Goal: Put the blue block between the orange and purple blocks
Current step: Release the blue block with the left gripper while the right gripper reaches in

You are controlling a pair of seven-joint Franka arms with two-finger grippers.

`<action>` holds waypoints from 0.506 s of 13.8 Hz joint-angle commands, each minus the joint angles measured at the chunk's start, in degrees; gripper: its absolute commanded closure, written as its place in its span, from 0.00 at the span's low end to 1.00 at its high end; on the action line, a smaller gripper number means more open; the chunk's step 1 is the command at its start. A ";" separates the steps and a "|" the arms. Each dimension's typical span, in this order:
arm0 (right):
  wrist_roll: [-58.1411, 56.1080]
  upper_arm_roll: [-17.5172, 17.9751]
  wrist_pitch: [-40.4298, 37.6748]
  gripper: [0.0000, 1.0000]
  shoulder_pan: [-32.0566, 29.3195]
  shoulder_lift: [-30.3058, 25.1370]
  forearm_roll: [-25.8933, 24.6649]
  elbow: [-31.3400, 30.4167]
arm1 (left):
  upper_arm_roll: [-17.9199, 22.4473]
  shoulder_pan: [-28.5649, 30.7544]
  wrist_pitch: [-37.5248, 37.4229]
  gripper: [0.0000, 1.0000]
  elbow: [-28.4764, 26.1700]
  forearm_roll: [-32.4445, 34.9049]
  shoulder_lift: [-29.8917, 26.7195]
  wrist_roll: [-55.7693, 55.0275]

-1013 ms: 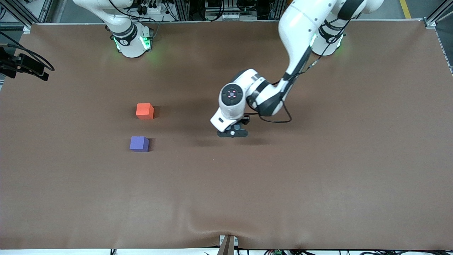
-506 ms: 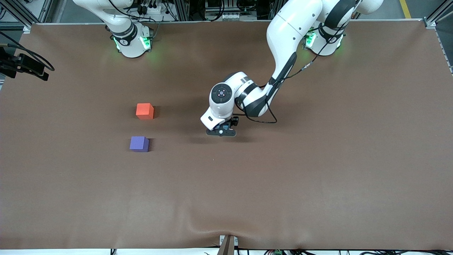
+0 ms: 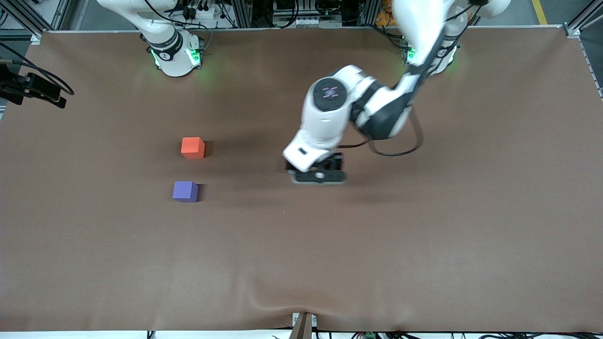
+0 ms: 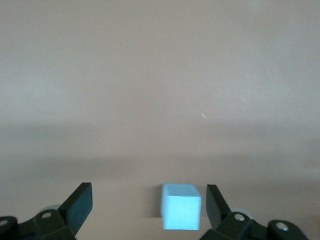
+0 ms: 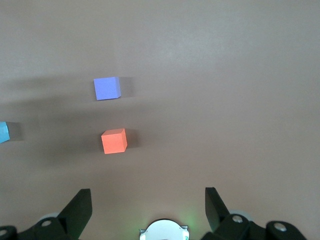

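A brown cloth-covered table (image 3: 424, 245) fills the front view, wrinkled at the edge nearest the front camera; aluminium framing and cables (image 3: 292, 14) run along the edge where the 2 arm bases stand, green lights glowing at both bases; no containers on the surface, just 3 cubes.

The orange block (image 3: 192, 147) sits toward the right arm's end of the table; the purple block (image 3: 185, 191) lies just nearer the front camera than it, a bare gap of cloth between the 2; the right wrist view shows both as well, orange (image 5: 114, 141) and purple (image 5: 107, 88) apart from each other.

The left gripper (image 3: 316, 175) hangs high over the middle of the table, well apart from that pair; its fingers (image 4: 80, 202) stand wide, and the blue block (image 4: 181, 206) sits on the cloth between them, close to 1 finger, gripped by neither; the arm hides the cube in the front view, though a sliver shows at the edge of the right wrist view (image 5: 4, 132).

The right gripper (image 5: 147, 210) waits high over its own base, fingers spread wide, holding nothing.
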 commanded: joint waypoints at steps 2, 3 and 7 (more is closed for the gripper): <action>-0.62 0.87 -0.50 0.00 -0.33 4.85 0.16 1.05 | -0.49 11.08 -8.48 0.00 -3.37 0.20 -8.91 8.46; -0.71 1.05 -0.59 0.00 -0.06 6.18 0.25 1.05 | -0.49 14.15 -11.03 0.00 -3.82 0.20 -10.84 10.40; -0.53 1.66 -0.24 0.00 5.55 8.47 0.25 0.69 | -0.84 27.07 -15.97 0.00 -9.86 0.11 -20.06 22.43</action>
